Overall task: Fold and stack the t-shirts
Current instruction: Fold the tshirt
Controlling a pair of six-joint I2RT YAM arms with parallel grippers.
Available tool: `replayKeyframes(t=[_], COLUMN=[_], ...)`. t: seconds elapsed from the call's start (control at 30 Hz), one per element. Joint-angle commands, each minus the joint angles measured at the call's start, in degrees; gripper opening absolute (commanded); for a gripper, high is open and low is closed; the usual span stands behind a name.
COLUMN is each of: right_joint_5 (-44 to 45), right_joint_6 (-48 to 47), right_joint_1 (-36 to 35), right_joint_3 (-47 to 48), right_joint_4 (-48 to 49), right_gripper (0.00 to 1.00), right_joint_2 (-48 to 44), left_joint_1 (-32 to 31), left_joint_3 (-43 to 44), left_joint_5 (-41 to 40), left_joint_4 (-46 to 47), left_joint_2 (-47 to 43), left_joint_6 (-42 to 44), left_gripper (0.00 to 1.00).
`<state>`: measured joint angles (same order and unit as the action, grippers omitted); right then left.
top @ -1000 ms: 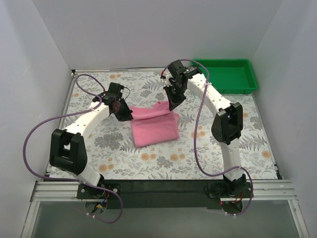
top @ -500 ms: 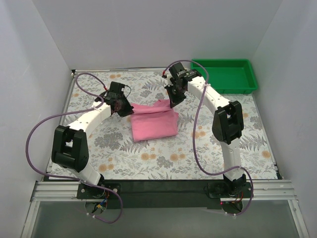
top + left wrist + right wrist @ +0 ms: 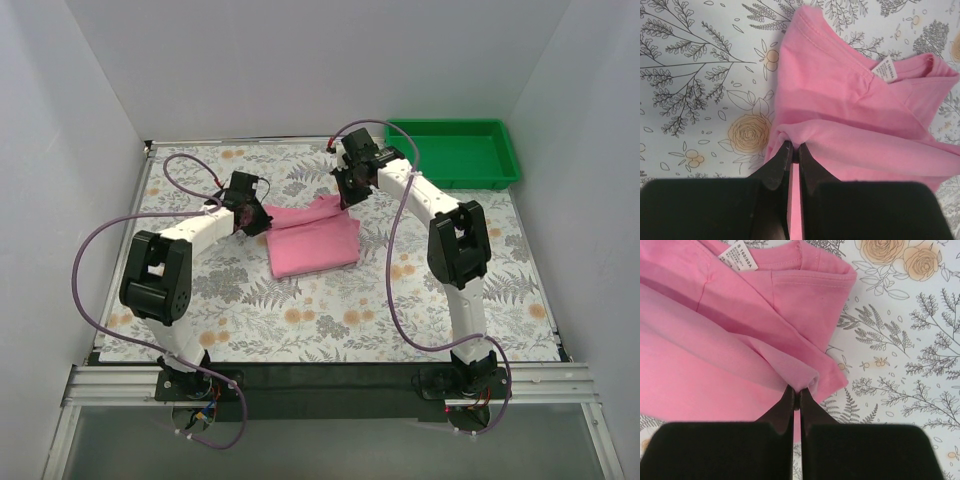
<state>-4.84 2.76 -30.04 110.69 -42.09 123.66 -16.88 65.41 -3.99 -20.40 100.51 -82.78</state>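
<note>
Both sides pinching. My L gripper (image 3: 792,150) is pressed together on a ridge of the pink t-shirt (image 3: 312,245) at its upper-left corner in top view. R gripper (image 3: 796,392) is nipped the same way on a fabric ridge at the upper-right corner. Shirt lies mid-frame on the floral table cover (image 3: 300,320), well apart from the green tray (image 3: 460,155) at upper right. Looks partway: sides seem tucked in, outline roughly rectangular, neck label (image 3: 738,257) exposed near top of R wrist view. Left, imo: finish this fold, flatten, stack. Only one shirt in view, no stack yet.
</note>
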Motion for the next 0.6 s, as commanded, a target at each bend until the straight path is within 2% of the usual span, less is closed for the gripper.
replayKeyframes(t=[0.0, 0.17, 0.23, 0.27, 0.37, 0.47, 0.57], right_joint_5=[2.4, 3.0, 3.3, 3.4, 3.3, 4.3, 6.9], right_joint_6=[-1.2, -0.7, -0.3, 0.0, 1.1, 2.1, 3.2], right_joint_1=[1.3, 1.7, 1.7, 2.0, 2.4, 2.4, 2.5], right_joint_3=[-0.5, -1.9, -1.6, -1.5, -0.4, -0.3, -1.4], right_joint_4=[5.7, 9.2, 9.7, 10.2, 10.2, 10.6, 10.8], right_gripper=[0.03, 0.07, 0.13, 0.20, 0.29, 0.28, 0.23], right_joint_2=[1.4, 2.6, 3.3, 3.4, 3.8, 2.6, 1.2], left_joint_1=[1.2, 1.6, 1.7, 1.8, 1.9, 1.9, 1.9], left_joint_3=[-0.5, -0.5, -0.5, -0.2, 1.3, 3.2, 4.5], left_joint_5=[-4.2, -4.9, -5.2, -5.3, -5.4, -4.2, -3.4], left_joint_4=[3.2, 5.0, 5.9, 5.9, 6.4, 7.0, 7.7], left_joint_2=[1.0, 2.8, 3.3, 3.4, 3.9, 3.5, 3.3], left_joint_6=[-0.1, -0.3, -0.3, -0.1, 0.8, 2.7, 4.5], left_gripper=[0.00, 0.00, 0.00, 0.00, 0.12, 0.11, 0.03])
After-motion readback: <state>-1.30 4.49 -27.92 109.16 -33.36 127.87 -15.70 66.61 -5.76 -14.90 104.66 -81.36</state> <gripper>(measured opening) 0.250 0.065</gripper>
